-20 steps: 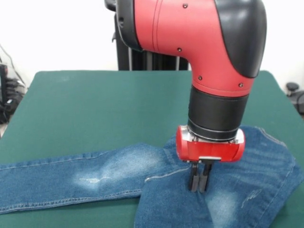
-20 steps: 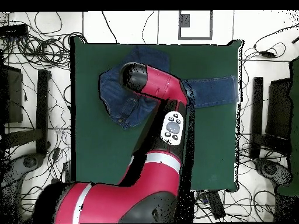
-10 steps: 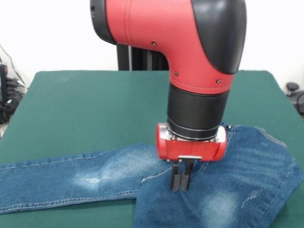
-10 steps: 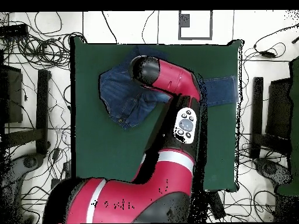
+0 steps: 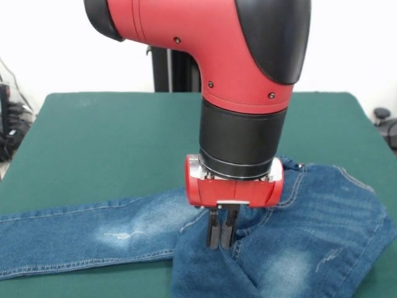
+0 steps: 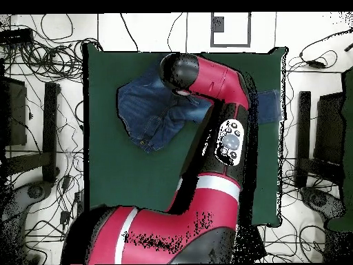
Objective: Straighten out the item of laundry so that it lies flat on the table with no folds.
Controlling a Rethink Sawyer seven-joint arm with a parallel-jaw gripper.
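Gripper (image 5: 219, 236) — fingers clenched on a fold of the jeans (image 5: 310, 223) — apparently positioned to drag the bunched denim flat across the table (image 5: 111, 136).

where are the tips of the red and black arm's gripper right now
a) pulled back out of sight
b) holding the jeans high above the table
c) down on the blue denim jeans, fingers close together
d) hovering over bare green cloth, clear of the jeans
c: in the front view the gripper has its two dark fingers close together, tips down on the blue denim jeans, which lie on the dark green cloth table.
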